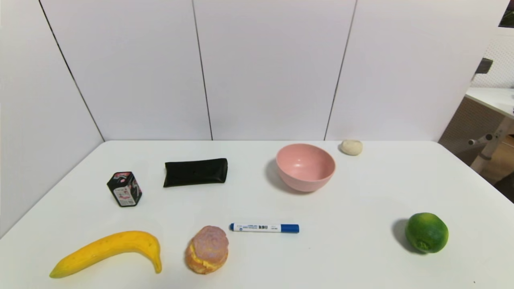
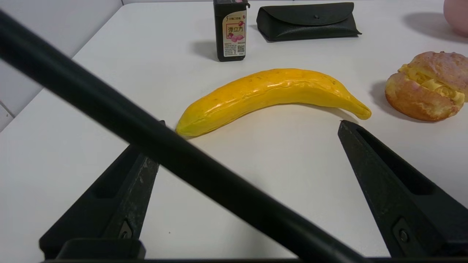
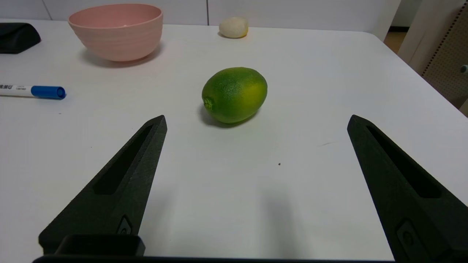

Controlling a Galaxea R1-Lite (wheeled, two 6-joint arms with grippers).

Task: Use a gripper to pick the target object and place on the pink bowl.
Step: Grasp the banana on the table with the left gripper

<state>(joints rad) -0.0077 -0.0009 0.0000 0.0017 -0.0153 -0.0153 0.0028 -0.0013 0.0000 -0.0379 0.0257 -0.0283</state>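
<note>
Left gripper [image 2: 250, 124], black two-fingered claw, low over the white table [image 1: 361, 192], fingers spread wide and holding nothing. Crossed by a thick black bar running from upper left to lower right of the left wrist frame, hiding part of one finger; not possible to say what the bar is. Right gripper [image 3: 256, 118], same black claw, also splayed and empty, on show only in its own wrist view. Neither arm visible from the head camera.

Just beyond the left fingertips: long curved bright yellow banana [image 2: 270, 96], flat on the table, touching nothing. In the head view, lower left of the frame [image 1: 108, 251], long axis roughly left to right, blunt end down toward the lower left corner, tapered tip hooking down at the right. Beside that tip, close but apart, round pink-and-yellow bun [image 1: 207, 249]; cut by the right edge in the left wrist view.

Ahead of the right fingers, round green lime [image 3: 234, 94], lower right of the head frame. Centre: white marker with blue cap [image 1: 264, 228], its small print unreadable.

Farther back, left: small black box with pink label [image 1: 125, 189], then flat black pouch [image 1: 196, 171]. Upper centre-right: round matte pale pink bowl [image 1: 305, 181], upright, well apart from the banana. Behind it, at the wall, a small pale beige lump [image 1: 351, 147], identity unclear.
</note>
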